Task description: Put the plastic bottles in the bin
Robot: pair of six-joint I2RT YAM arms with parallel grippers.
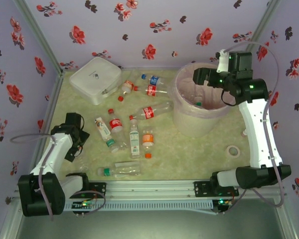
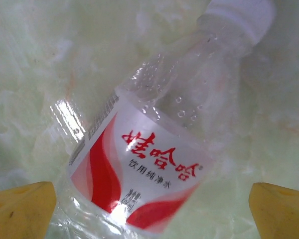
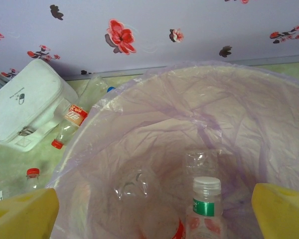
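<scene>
A clear plastic bottle (image 2: 154,149) with a red-and-white label and a white cap lies on the pale green table, right under my left gripper (image 2: 152,209). Its yellow fingers (image 2: 25,209) stand wide apart on either side of the bottle, open, not touching it. Seen from above, this gripper (image 1: 78,144) is low at the table's left. My right gripper (image 1: 203,77) hovers open and empty over the bin (image 1: 189,119), a pale bucket with a lilac bag. Inside it stand a white-capped bottle (image 3: 206,209) and other clear ones (image 3: 132,184). Several bottles (image 1: 149,112) lie scattered mid-table.
A white rounded square case (image 1: 94,79) sits at the back left, with two bottles (image 1: 152,89) beside it. A roll of tape (image 1: 232,151) lies right of the bin. Floral walls close in the table on three sides.
</scene>
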